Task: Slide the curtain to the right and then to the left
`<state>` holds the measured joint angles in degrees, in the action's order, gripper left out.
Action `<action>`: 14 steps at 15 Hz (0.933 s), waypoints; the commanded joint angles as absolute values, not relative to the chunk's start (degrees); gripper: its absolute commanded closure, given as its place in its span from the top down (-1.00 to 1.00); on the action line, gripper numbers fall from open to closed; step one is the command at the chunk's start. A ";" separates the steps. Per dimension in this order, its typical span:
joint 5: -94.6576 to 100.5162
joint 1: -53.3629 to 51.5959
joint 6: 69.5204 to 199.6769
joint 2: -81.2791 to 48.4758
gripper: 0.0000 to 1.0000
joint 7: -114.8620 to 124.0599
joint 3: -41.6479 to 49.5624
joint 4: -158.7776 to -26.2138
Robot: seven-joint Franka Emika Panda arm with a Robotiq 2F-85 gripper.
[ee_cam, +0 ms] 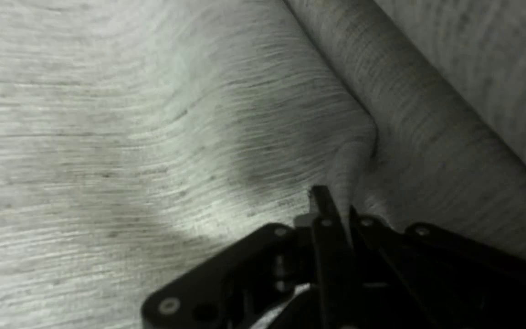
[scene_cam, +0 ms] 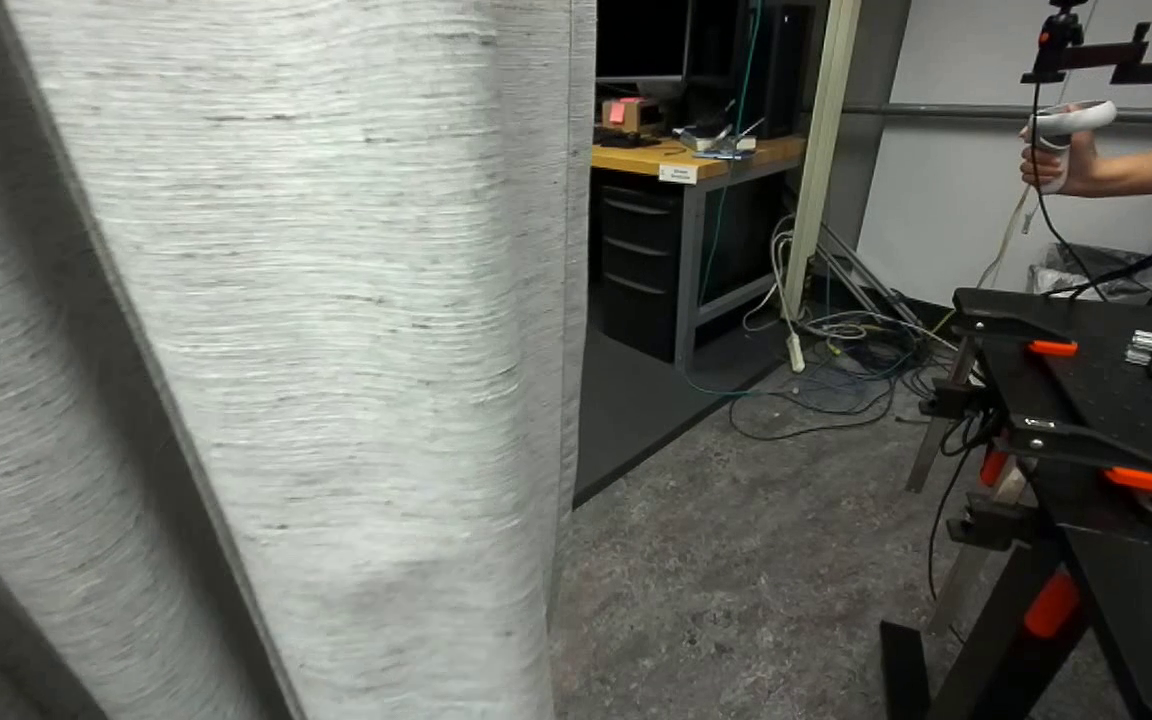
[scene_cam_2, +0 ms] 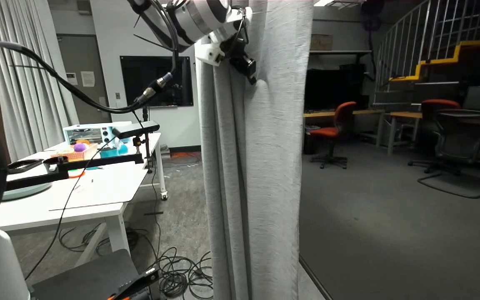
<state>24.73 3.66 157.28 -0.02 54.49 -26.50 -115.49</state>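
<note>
Grey streaked curtain [scene_cam: 386, 300], jaws clamped on one fold, cables [scene_cam_2: 174, 283] on mottled floor [scene_cam: 706, 570], white table [scene_cam_2: 98, 213], yellow-edged stairs [scene_cam_2: 440, 61].

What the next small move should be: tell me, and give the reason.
Probably a short sideways pull with the gripper shut, drawing the curtain along. In the wrist view a fold of its fabric is pinched between the fingers, so it should follow. Which way is uncertain: these pictures do not show whether the rightward slide is done.
</note>
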 commanded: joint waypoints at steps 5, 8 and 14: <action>22.07 -1.87 161.40 -6.77 -0.99 54.50 -33.76 -114.76; 20.70 -3.26 163.61 -6.20 -0.99 54.90 -36.29 -115.96; 20.57 -5.13 174.17 -6.33 -0.99 53.27 -40.92 -117.97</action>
